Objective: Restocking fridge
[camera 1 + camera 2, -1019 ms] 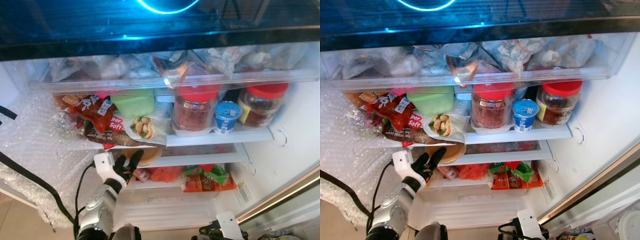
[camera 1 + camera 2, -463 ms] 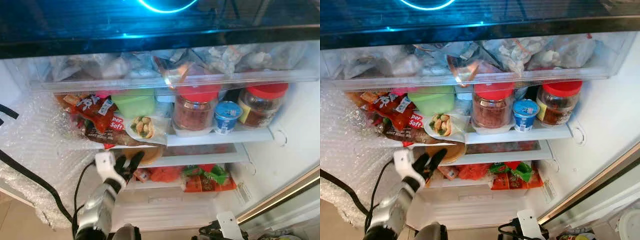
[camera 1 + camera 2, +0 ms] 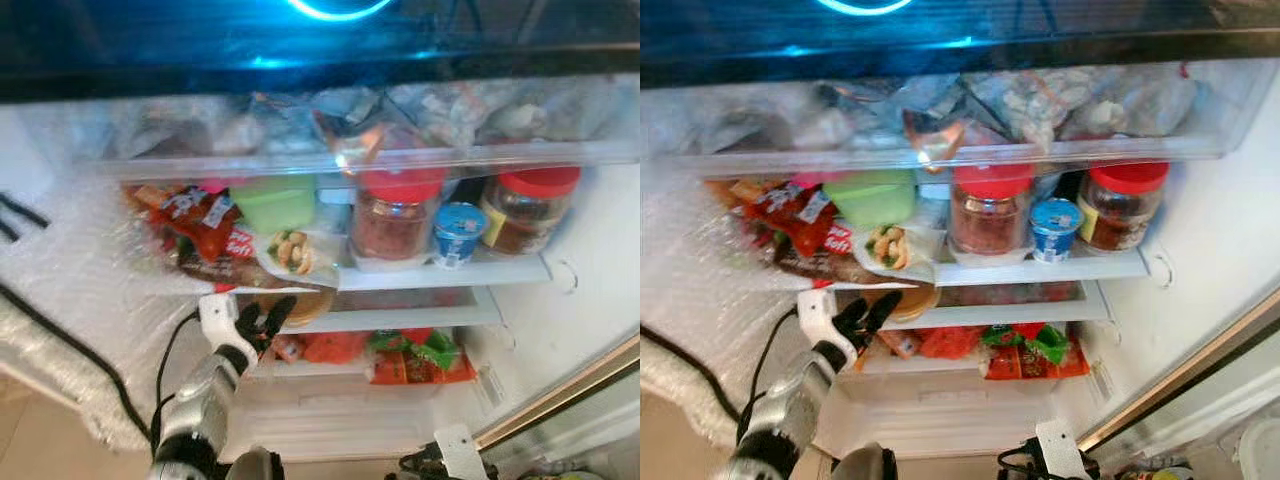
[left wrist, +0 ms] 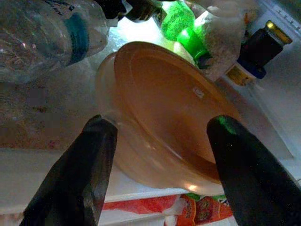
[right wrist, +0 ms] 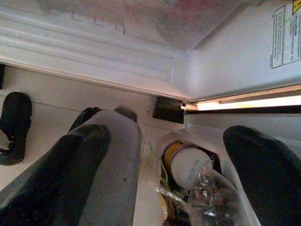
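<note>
Left gripper raised forward, jaws spread; right gripper low, jaws spread.

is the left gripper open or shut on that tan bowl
Open: the left gripper has its jaws spread to either side of the tan bowl, which sits on the shelf.

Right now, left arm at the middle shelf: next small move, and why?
Probably ease the left gripper slightly forward, then close. Its jaws stand open on either side of the brown lidded container, which sits at the shelf's front edge, and neither of its fingers appears to press it yet. The right gripper hangs idle.
</note>
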Available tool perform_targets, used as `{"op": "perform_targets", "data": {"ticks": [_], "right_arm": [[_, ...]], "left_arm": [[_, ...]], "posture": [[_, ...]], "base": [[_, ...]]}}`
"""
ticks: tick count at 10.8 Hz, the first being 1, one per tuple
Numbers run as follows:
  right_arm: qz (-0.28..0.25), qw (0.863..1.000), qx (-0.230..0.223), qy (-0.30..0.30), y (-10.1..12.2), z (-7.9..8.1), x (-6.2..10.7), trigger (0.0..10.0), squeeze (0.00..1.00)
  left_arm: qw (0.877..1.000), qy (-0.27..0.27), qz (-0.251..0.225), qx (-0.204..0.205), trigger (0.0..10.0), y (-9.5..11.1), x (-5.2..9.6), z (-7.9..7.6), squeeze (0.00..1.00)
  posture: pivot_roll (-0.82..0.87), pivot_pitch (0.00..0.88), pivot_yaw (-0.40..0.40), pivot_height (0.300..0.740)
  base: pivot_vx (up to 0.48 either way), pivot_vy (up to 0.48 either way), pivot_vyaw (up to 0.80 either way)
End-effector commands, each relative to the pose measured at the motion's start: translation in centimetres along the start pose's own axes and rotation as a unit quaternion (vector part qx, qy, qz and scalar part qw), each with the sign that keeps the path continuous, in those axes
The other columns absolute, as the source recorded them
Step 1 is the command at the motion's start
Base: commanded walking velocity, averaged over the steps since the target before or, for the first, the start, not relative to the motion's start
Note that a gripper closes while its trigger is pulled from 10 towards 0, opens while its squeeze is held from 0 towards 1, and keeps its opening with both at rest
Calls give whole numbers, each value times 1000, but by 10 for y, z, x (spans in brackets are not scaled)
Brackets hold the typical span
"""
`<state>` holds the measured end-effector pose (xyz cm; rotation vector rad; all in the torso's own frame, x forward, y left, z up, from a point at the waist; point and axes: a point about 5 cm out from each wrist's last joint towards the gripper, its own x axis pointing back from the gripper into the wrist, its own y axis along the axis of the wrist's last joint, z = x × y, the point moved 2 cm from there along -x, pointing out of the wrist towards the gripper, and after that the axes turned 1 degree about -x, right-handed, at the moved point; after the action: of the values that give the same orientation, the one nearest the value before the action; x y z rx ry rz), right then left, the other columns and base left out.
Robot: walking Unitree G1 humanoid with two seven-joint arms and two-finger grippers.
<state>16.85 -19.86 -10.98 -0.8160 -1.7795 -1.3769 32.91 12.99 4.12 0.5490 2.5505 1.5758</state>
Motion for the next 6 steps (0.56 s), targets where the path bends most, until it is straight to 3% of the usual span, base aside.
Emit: {"op": "perform_targets", "data": {"ticks": [1,6], "right_arm": [[58,998,-3,18,-33,13,6,10000,0],[57,998,-2,17,-33,12,6,10000,0]], "left_arm": [[1000,5,-11,-10,10000,10,-4,2,0],[1000,19,-15,-7,10000,-10,19,8,0]], "posture": [[-64,64,27,662],[-57,68,22,662]], "base": [[0,0,0],[0,0,0]]}}
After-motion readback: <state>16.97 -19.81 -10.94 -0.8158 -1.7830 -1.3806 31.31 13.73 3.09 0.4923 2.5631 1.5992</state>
